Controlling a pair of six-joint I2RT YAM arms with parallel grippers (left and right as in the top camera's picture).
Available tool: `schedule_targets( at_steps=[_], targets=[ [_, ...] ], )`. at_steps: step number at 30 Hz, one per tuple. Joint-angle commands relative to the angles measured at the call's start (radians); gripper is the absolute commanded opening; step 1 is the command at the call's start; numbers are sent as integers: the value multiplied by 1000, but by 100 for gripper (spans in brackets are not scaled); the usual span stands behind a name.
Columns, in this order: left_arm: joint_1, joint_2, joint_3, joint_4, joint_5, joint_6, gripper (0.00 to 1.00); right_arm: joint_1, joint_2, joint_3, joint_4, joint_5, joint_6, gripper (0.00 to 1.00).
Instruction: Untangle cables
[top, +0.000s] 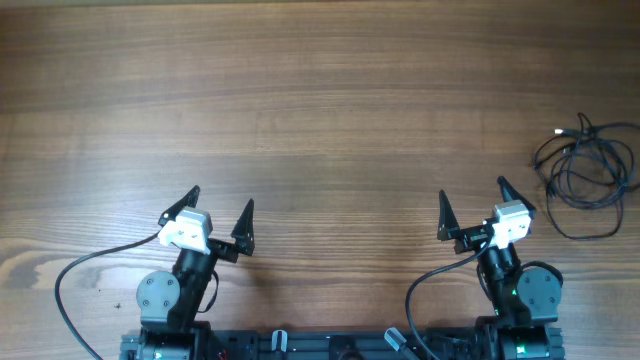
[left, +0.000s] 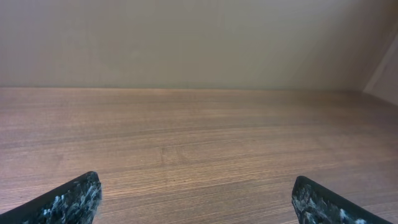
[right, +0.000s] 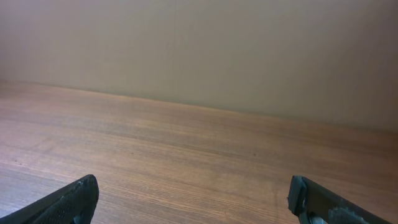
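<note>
The cables (top: 588, 170) are thin black cords in tangled loose loops on the wooden table (top: 320, 120) at the far right, with a silvery tip near their upper left. They show only in the overhead view. My left gripper (top: 220, 207) is open and empty near the front left of the table, far from the cables. My right gripper (top: 472, 200) is open and empty near the front right, a short way left of and below the cables. In the left wrist view (left: 196, 199) and the right wrist view (right: 193, 199) the spread fingers frame bare wood.
Thicker black arm wires curve along the front edge beside the left arm base (top: 70, 290) and the right arm base (top: 420, 290). A plain beige wall (left: 199, 43) stands behind the table's far edge. The cables lie close to the table's right edge.
</note>
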Motion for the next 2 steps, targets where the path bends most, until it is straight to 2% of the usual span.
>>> schedule_targets(
  at_steps=[1, 2],
  targets=[
    [3, -10, -5, -3, 19, 15, 100, -4, -13, -1, 3, 10, 8, 100],
    [3, -10, -5, -3, 19, 15, 100, -4, -13, -1, 3, 10, 7, 100]
  ],
)
